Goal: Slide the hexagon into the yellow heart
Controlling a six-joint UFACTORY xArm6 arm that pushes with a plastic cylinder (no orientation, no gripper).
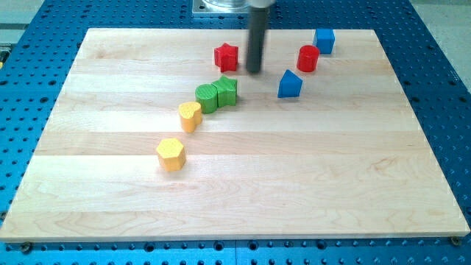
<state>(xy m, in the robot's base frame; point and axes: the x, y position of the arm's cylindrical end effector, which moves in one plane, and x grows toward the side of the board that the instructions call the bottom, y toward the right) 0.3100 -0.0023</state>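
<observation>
A yellow hexagon point(171, 154) lies on the wooden board point(294, 177), left of centre. The yellow heart point(190, 115) lies just above and right of it, with a gap between them. The heart touches a green round block point(207, 97), which touches a green star-like block point(227, 91). My tip point(255, 71) is at the end of the dark rod near the view's top, right of the red star point(226, 56) and well above and right of the hexagon.
A red cylinder point(308, 57) and a blue cube point(324, 40) lie at the view's top right. A blue wedge-like block point(290, 84) lies right of my tip. A blue perforated table point(441, 88) surrounds the board.
</observation>
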